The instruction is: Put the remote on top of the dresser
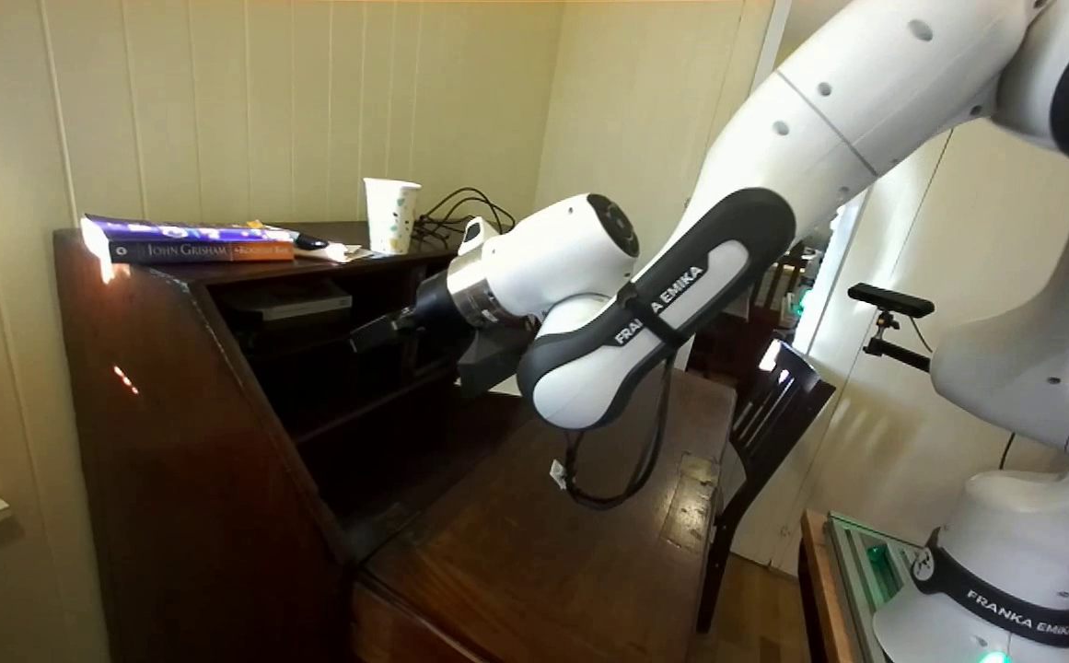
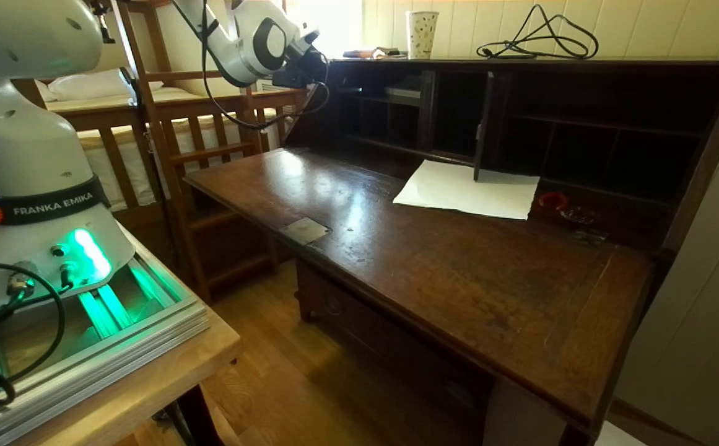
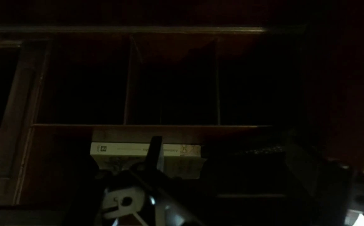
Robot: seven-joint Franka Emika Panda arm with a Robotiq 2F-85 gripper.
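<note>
The dresser, a dark reddish-brown slant-front desk with its front panel folded down, shows in both exterior views (image 1: pixel 175 460) (image 2: pixel 458 266). My gripper (image 1: pixel 373 333) is in front of its upper compartments, below the narrow top; it is partly visible in an exterior view (image 2: pixel 311 65). In the very dark wrist view, my gripper (image 3: pixel 224 146) is open, with its fingers wide apart. A pale-spined book (image 3: pixel 116 148) lies on a shelf behind the left finger. A dark shape with a speckled glint (image 3: pixel 265 150) shows between the fingers; I cannot tell whether it is the remote.
On the dresser top are stacked books (image 1: pixel 203 250), a small black object (image 1: pixel 310 242), a paper cup (image 1: pixel 393 216) and a tangled black cable (image 1: pixel 465 210). White paper (image 2: pixel 458 192) lies under an open small door (image 2: pixel 484 124). A chair (image 1: pixel 778 414) stands beside the desk.
</note>
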